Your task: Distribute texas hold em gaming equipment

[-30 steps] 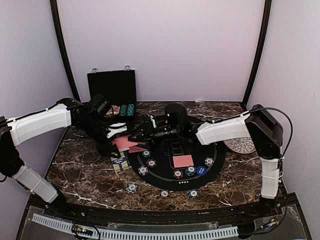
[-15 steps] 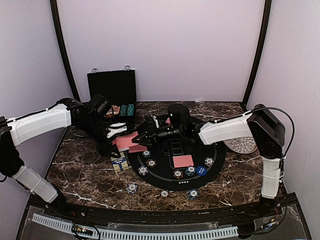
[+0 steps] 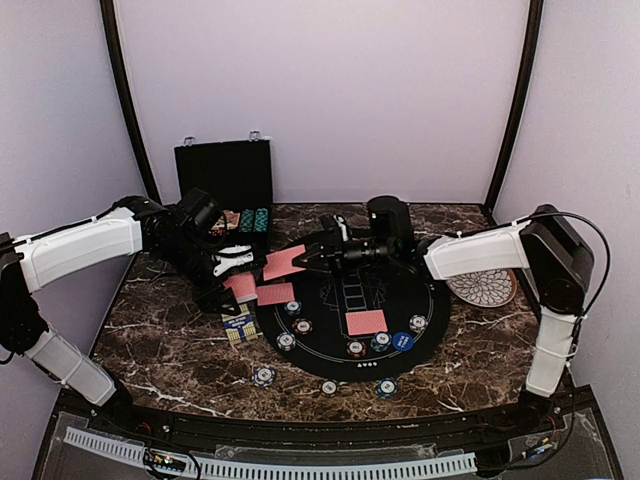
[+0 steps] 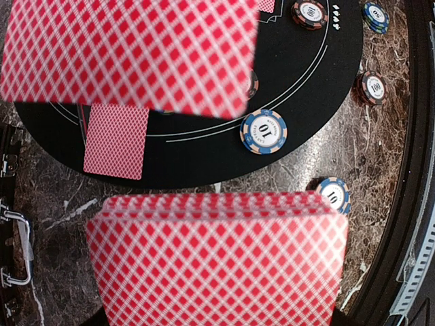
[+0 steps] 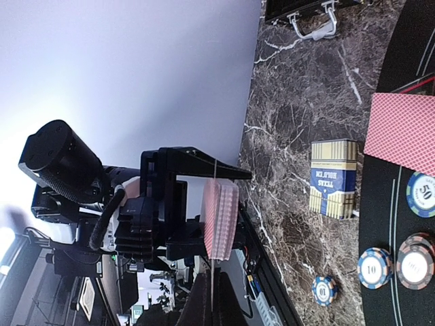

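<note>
My left gripper [image 3: 226,268] is shut on a deck of red-backed cards [image 3: 241,285] at the left rim of the black round mat [image 3: 345,368]. The deck fills the bottom of the left wrist view [image 4: 217,261] and hides the fingers. My right gripper [image 3: 308,258] is shut on one red-backed card [image 3: 283,262], held in the air just right of the deck. In the right wrist view that card [image 5: 212,268] is edge-on between my right gripper [image 5: 212,284], facing the deck [image 5: 221,217]. Three cards [image 3: 275,294] [image 3: 365,322] lie face down on the mat. Striped chips [image 3: 286,341] and a blue marker disc [image 3: 402,341] sit along the mat's front.
A blue and yellow card box [image 3: 240,326] lies left of the mat. The black hinged case [image 3: 225,180] stands open at the back left. A white patterned plate [image 3: 482,290] is at the right. Loose chips [image 3: 263,376] [image 3: 385,387] lie on the marble near the front edge.
My right gripper has drawn back to the right, away from the deck, carrying a single card. The left arm and the deck have stayed in place.
</note>
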Tool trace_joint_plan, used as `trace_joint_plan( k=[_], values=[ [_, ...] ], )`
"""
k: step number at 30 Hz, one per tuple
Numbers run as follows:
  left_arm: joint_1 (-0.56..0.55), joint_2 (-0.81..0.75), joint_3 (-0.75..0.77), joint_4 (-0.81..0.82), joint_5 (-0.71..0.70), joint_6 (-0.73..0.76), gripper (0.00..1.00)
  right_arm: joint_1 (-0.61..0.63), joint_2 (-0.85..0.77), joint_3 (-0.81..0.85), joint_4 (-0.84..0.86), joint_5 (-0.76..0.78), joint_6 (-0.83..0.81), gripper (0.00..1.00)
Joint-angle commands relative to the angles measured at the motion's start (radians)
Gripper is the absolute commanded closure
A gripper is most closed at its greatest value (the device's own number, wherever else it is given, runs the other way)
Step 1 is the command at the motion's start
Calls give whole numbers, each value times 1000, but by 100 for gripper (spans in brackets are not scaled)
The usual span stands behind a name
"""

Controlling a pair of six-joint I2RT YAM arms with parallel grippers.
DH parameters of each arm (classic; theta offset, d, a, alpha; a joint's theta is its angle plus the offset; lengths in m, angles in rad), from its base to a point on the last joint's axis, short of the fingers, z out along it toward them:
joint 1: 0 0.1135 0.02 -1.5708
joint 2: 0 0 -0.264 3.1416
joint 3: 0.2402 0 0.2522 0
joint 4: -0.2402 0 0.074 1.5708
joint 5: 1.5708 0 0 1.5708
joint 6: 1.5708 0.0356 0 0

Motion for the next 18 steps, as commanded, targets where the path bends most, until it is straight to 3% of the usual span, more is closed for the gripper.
trace_joint_plan(
  k=[1, 18],
  values=[
    [0, -44, 2, -1, -2, 12, 100, -43, -15, -25, 40, -11, -19, 100],
    [0, -54, -1, -12, 1, 16, 100, -54, 318, 306, -209, 20, -140, 100]
  ],
)
